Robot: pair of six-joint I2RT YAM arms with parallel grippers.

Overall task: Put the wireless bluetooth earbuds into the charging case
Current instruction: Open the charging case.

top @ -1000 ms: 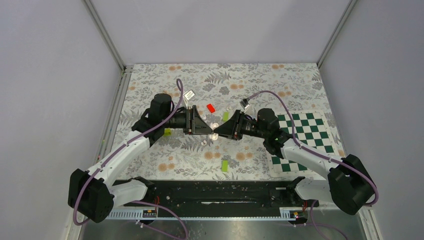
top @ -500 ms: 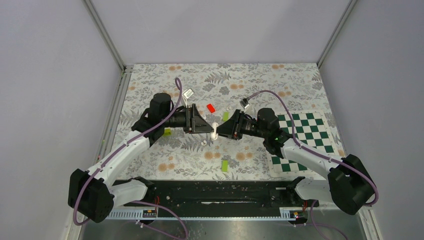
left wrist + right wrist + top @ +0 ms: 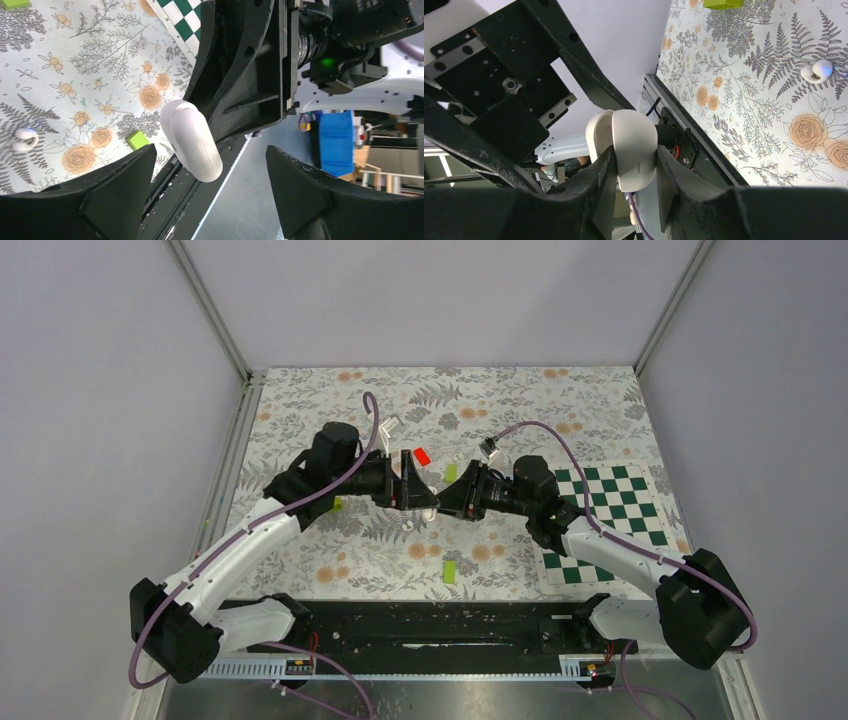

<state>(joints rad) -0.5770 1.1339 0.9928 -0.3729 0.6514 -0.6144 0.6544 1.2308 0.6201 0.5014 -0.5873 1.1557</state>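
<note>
The right gripper [image 3: 634, 167] grips the white charging case [image 3: 631, 142] between its fingers, lifted above the middle of the floral mat [image 3: 520, 400]. The left gripper [image 3: 207, 170] faces it from the left, jaws spread wide on either side of the case without touching it. One earbud [image 3: 819, 70] lies on the mat just near of them.

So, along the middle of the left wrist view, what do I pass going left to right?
earbud on the mat → green block → charging case → blue box in the background
</note>
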